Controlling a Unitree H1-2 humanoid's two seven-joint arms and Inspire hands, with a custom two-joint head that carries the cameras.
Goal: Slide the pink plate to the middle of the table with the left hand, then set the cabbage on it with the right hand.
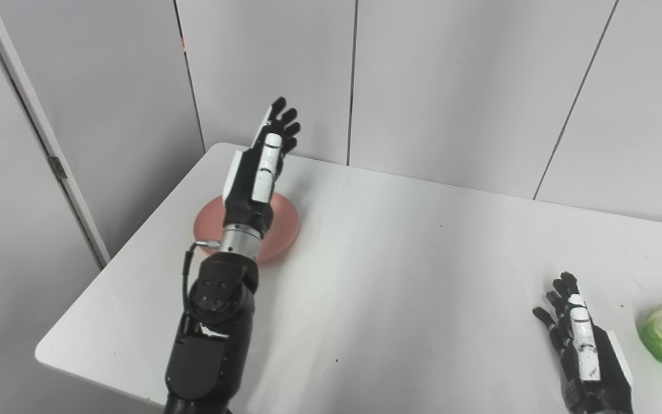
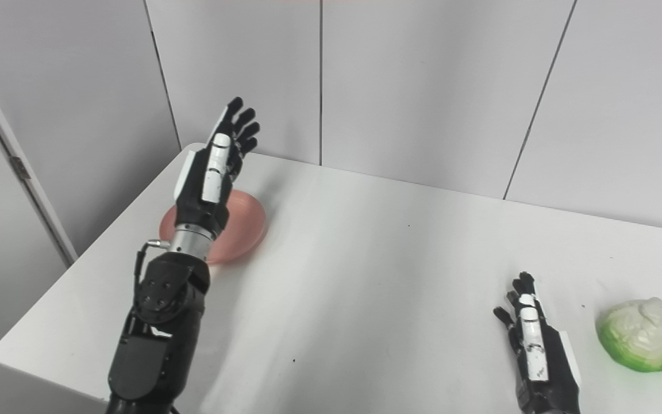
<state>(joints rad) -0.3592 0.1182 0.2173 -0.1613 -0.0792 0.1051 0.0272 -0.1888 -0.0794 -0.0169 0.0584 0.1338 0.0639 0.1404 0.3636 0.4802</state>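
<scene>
Left hand [image 1: 259,167]: raised over the table's far left part, fingers straight and only slightly spread, holding nothing; whether the palm clears the plate or brushes it cannot be told from these views.
Pink plate [image 2: 247,227]: directly beneath the left hand and wrist, half hidden by them; its right rim shows past the palm, its left rim beside the wrist. It sits on the table [image 1: 400,276] near the far left corner, well off the middle.
Plate handling (judged): it looks like a shallow, stiff dish, probably light plastic, on a smooth white top, so it should slide easily and may skate or spin if pushed off-centre.
Where to take the plate (judged): flat fingers pressed down inside the dish, or hooked over the far-left rim beyond the fingertips, then drawn toward the robot's right.
Right hand [image 2: 532,345]: low at the near right, fingers extended and a little apart, nothing in it, apparently waiting.
Cabbage [image 2: 641,334]: just to the right of the right hand, apart from it, resting on the table near the right edge.
Cabbage handling (judged): a rounded green-and-white lump, likely a light toy; smooth-looking, curved sides could slip from a loose pinch, and it could roll.
Where to take the cabbage (judged): from above across its widest part, fingers one side, thumb opposite.
Progress (judged): plate not yet centred; cabbage untouched.
</scene>
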